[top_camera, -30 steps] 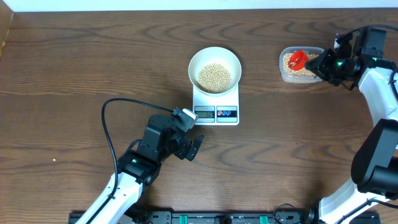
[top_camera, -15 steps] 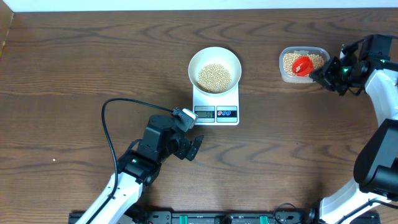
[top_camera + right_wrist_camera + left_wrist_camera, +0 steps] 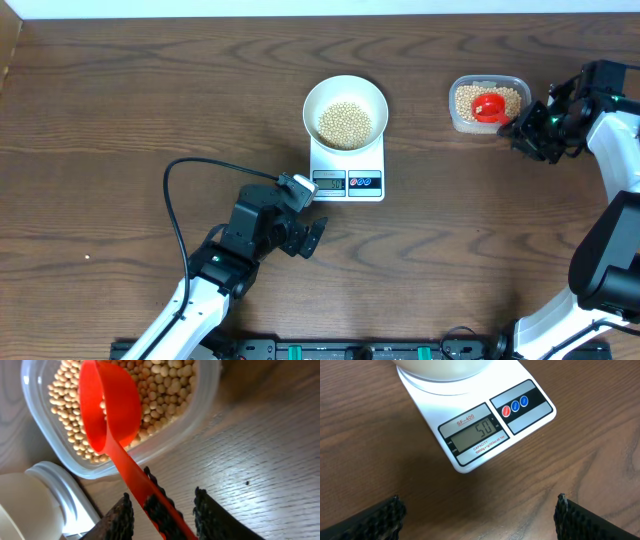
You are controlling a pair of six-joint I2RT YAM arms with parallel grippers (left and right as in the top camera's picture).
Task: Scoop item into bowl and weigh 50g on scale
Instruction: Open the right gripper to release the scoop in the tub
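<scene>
Wooden table (image 3: 120, 120); bowl (image 3: 445, 366) cropped atop scale (image 3: 475, 415).

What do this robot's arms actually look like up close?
Both the left arm and right arm have white shells with black joints and a small green light. A black cable loops from the left one. The fingers are black, ridged pads.

The left arm (image 3: 195, 290) rose from the near side and bent toward the middle, and the left hand (image 3: 480, 517) hung low and tilted downward, its two fingers (image 3: 375, 520) spread as wide as they go. The right arm (image 3: 620, 150) curved in from the right edge. The right hand (image 3: 520, 125) pointed mostly downward and slightly left, its ridged fingers (image 3: 215, 517) partly parted.
</scene>
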